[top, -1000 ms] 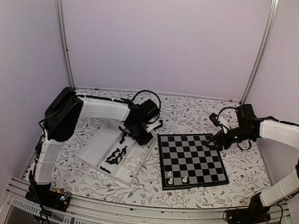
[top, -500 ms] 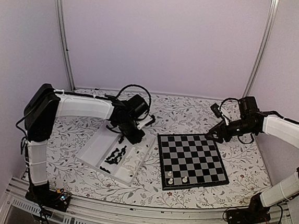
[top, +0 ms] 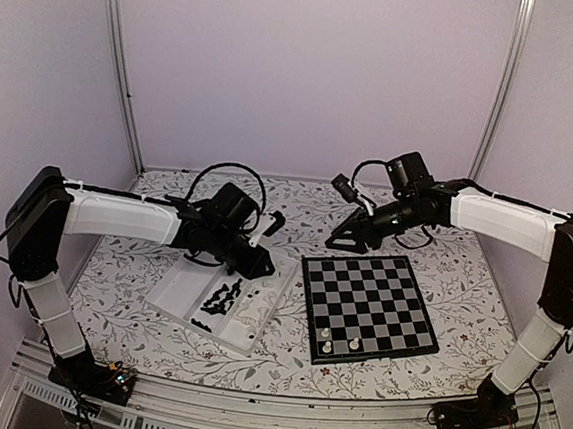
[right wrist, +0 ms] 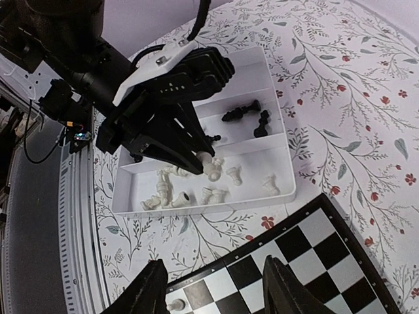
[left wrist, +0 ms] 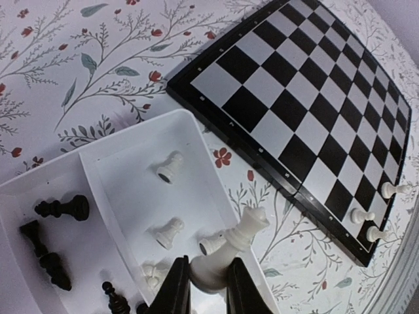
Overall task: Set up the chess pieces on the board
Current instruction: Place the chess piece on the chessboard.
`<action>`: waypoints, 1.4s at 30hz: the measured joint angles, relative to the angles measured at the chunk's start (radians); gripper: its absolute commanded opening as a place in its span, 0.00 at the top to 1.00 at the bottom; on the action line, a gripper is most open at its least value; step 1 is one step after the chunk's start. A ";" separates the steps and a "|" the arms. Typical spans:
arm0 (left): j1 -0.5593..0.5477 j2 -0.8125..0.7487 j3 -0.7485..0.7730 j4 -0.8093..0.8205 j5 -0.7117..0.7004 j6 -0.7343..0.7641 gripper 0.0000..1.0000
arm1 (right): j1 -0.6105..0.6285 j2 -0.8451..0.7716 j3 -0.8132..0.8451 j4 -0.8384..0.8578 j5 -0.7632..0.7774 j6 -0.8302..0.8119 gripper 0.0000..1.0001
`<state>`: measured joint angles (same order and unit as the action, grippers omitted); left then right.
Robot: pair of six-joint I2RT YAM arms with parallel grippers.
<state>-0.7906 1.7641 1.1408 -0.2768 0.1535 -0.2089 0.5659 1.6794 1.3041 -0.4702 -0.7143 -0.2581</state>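
Observation:
In the left wrist view my left gripper (left wrist: 208, 280) is shut on the base of a tall white chess piece (left wrist: 232, 245), held just above the tray's right end. Loose white pieces (left wrist: 170, 167) and black pieces (left wrist: 62, 208) lie in the tray below it. The board (top: 369, 307) lies to the right, with three white pieces (left wrist: 361, 214) standing on its two nearest rows. My right gripper (top: 339, 241) hangs open and empty over the cloth off the board's far left corner (right wrist: 308, 275), looking towards the left gripper (right wrist: 200, 157).
The clear compartment tray (top: 184, 291) sits left of the board on the floral cloth (top: 297, 210). Metal frame posts (top: 118, 69) stand at the back corners, and a rail (top: 249, 412) runs along the near edge.
The left arm has risen a little with the white piece in its jaws. The right arm swept from the board's far right corner to beyond its far left corner.

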 measured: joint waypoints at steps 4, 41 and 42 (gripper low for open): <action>0.000 -0.056 -0.063 0.105 0.068 -0.056 0.83 | 0.053 0.118 0.099 -0.006 -0.030 0.048 0.47; -0.010 -0.082 -0.110 0.361 0.265 -0.188 0.83 | 0.112 0.270 0.216 -0.053 -0.216 0.150 0.63; -0.011 -0.082 -0.110 0.361 0.265 -0.188 0.83 | 0.108 0.268 0.215 -0.053 -0.216 0.150 0.65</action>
<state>-0.8013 1.6825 1.0309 0.0841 0.4187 -0.3969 0.6743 1.9476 1.5192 -0.5228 -0.9298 -0.1081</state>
